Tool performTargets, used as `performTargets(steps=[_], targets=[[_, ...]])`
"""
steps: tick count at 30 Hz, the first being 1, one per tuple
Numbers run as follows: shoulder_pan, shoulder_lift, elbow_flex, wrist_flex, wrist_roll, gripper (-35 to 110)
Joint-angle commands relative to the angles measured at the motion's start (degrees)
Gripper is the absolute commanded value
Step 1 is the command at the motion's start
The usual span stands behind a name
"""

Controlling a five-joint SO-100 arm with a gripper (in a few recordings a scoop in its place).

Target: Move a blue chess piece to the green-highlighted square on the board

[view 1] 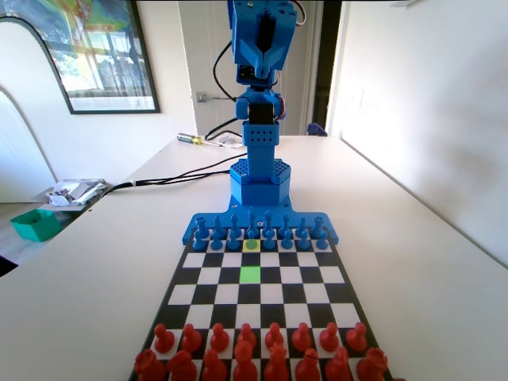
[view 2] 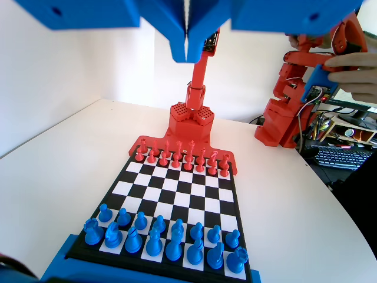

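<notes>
The blue two-finger hand (view 2: 187, 44) hangs high above the black-and-white chequered board (view 2: 177, 194), jaws pressed together, gripping nothing. The small blue plastic pawn (view 1: 252, 245) stands on the paler yellow-green square — the bright green square (view 1: 250, 275) lies just at its 6 o'clock in the fixed view.

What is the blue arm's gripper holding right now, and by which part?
Nothing is held. In the wrist view the gripper hangs high above the board with its jaws closed together and nothing between them.

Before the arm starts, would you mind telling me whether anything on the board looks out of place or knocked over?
Nothing stands out: blue pieces and red pieces stand upright in rows on the board.
</notes>
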State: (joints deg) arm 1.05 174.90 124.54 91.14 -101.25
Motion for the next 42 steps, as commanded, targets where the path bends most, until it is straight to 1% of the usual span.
performTargets(steps=[1, 6, 15, 18, 20, 22, 27, 30, 35, 37, 40, 42], targets=[[0.00, 0.18, 0.35, -0.97, -0.26, 4], [0.09, 0.18, 0.35, -1.05, -0.35, 1], [0.09, 0.18, 0.26, -0.97, -0.53, 1], [-0.53, -0.53, -0.18, -0.70, -2.46, 1], [-1.58, -3.96, -3.08, 2.90, -7.73, 1], [-2.37, -8.61, -6.15, 4.66, -9.58, 1], [-3.69, -20.30, -15.29, 4.75, -12.57, 1], [-3.43, -26.89, -18.98, 5.19, -16.61, 1], [-0.35, -34.89, -18.37, 3.69, -25.05, 1], [2.64, -37.53, -16.79, 1.58, -33.05, 1], [5.80, -42.89, -14.94, -1.23, -40.08, 1], [7.21, -47.11, -14.68, -2.46, -43.07, 1]])
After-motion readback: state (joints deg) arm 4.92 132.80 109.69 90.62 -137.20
